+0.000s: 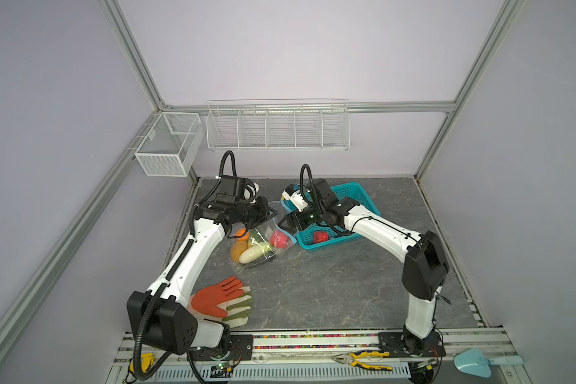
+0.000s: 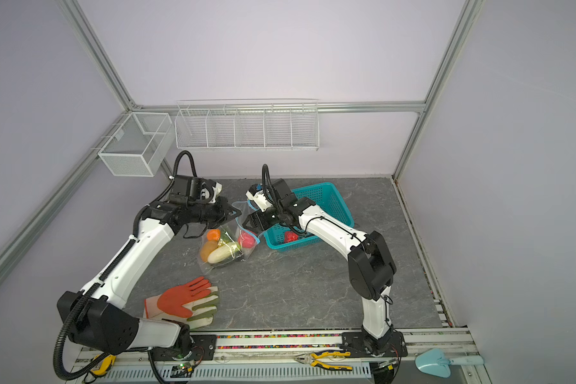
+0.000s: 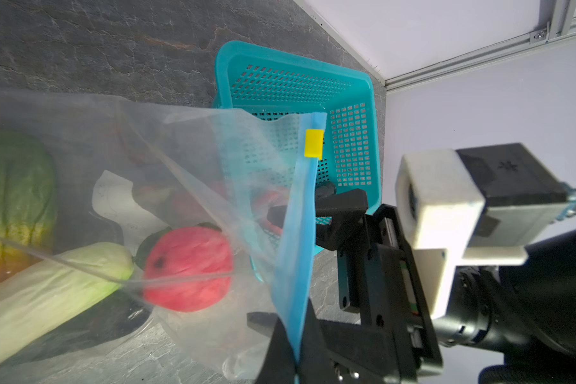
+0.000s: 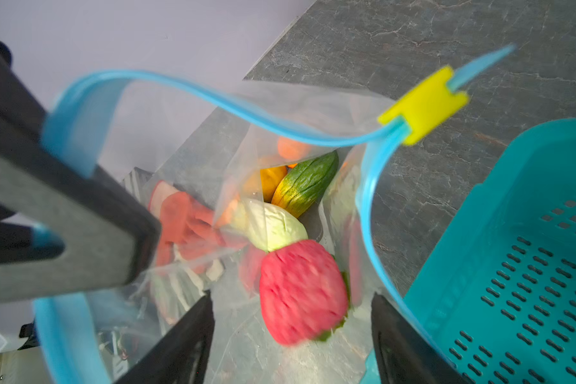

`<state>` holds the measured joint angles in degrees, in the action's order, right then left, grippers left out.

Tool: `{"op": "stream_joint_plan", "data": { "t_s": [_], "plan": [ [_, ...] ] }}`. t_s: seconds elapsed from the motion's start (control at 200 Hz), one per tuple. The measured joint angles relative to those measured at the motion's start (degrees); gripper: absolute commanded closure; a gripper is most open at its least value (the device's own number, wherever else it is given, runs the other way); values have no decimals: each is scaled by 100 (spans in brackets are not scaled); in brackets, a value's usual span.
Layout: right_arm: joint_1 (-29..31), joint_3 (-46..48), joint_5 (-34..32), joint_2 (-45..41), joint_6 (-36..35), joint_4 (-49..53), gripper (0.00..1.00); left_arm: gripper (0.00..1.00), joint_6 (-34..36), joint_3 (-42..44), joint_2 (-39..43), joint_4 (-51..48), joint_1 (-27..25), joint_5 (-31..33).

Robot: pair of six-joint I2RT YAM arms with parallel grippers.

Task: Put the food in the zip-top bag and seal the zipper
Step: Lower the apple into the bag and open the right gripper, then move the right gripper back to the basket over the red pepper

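Left tool [image 3: 295, 345] pinches zipper [image 4: 213, 99]; right tool [image 4: 293, 299] spread wide over bag [image 3: 180, 133] holding food [image 1: 251, 254]; basket [image 1: 356, 196] keeps red piece [image 1: 321, 236].

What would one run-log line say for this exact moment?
left end effector: shut on zipper | right end effector: open above zip-top bag | pink-red fruit: inside bag | red piece: in basket
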<state>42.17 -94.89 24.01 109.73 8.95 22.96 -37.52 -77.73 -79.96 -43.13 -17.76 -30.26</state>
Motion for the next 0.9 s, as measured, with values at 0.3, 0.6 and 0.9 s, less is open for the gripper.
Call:
{"op": "stream_joint_plan", "data": {
  "t_s": [0.3, 0.6, 0.9],
  "plan": [
    [4, -7, -83, -2, -42, 72, 23, 100, 2, 2, 37, -7, 0, 0],
    [-245, -2, -546, -608, -275, 651, 23, 100, 0, 129, 57, 52, 0, -4],
    [-809, -37, -1180, -809, -387, 1773, 21, 100, -22, 308, 70, 96, 0, -4]
  ]
}}
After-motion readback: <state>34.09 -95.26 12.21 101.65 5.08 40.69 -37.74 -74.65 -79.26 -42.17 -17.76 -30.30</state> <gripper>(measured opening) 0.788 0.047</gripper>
